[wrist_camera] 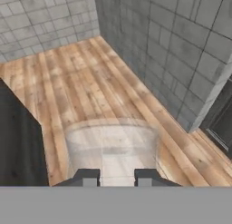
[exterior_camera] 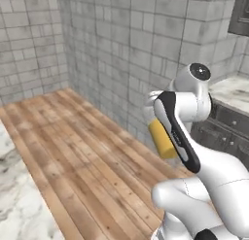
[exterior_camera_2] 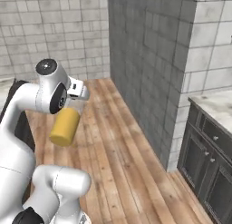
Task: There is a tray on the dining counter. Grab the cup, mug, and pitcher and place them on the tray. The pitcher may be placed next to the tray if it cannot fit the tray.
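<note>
The gripper [wrist_camera: 113, 177] is closed on the pitcher [exterior_camera_2: 66, 124] and holds it up in the air above the wood floor [exterior_camera: 82, 161]. In the hand view, the clear glass rim sits right by the two finger tips. In the right base view, the pitcher hangs tilted under the hand, its orange end down toward 7 o'clock. The tiled wall [exterior_camera_2: 149, 60] is at 2 o'clock.

pitcher [exterior_camera_2: 66, 124] held over wood floor [exterior_camera_2: 118, 155], tiled wall [exterior_camera_2: 149, 60] right
</note>
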